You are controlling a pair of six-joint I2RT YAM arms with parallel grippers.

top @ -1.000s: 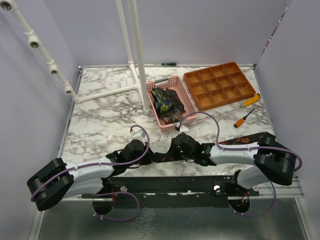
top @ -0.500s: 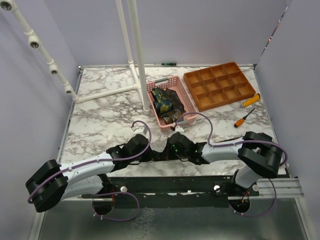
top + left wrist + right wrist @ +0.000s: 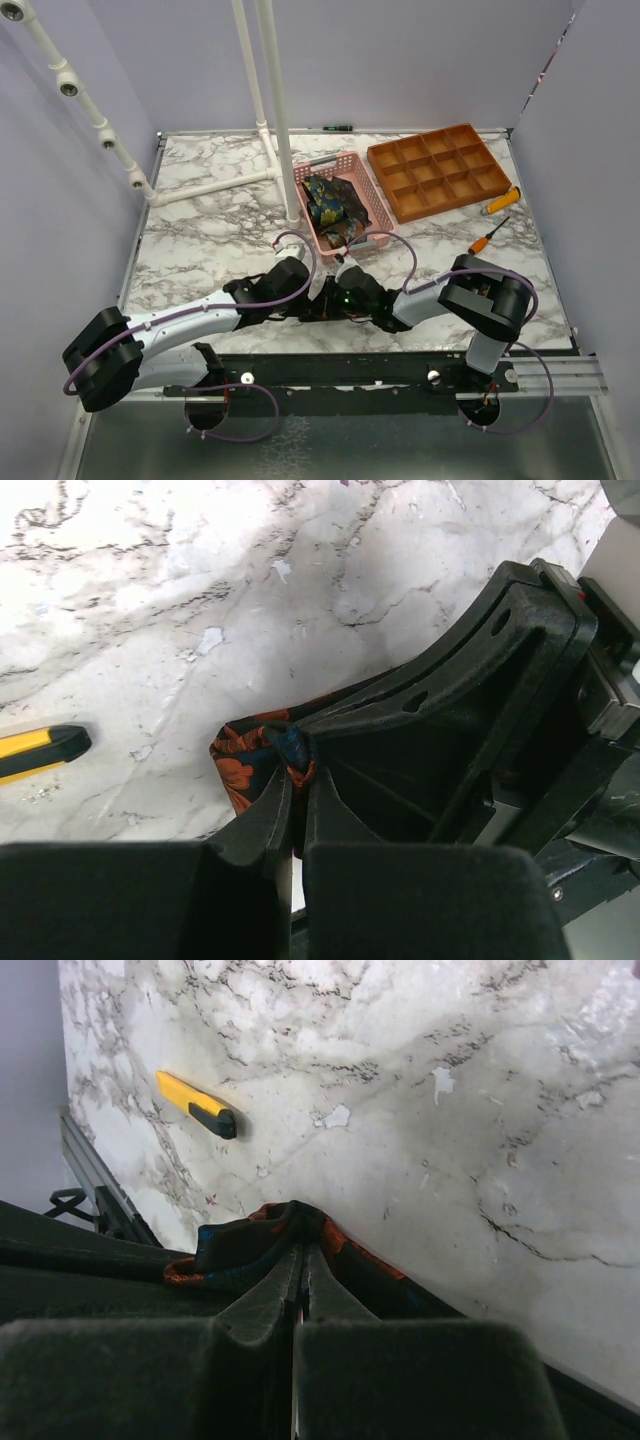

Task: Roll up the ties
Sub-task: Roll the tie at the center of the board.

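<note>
Your left claw (image 3: 298, 768) is pressed together on a bunched fold of the flowered tie (image 3: 238, 772), a dark strip with orange-red blooms, and your right claw (image 3: 300, 1248) is pinching the same tie from the other side, its fingers squeezed flat with the cloth humped just beyond their tips. From above, you can see the two claws meeting nose to nose near the middle of the tabletop's (image 3: 200, 250) front edge, almost touching, with the tie mostly hidden under and between them. How much of it is wound you cannot tell. More patterned ties (image 3: 328, 205) lie heaped in the pink basket (image 3: 338, 159), which sits just behind your claws, toward the middle of the tabletop. Beside the basket, at the back right corner, is the orange divided tray (image 3: 438, 170), and an orange-handled screwdriver and a yellow utility knife lie along the right edge, well apart from the tie. A white pipe stand (image 3: 272, 100) rises just left of the basket.
</note>
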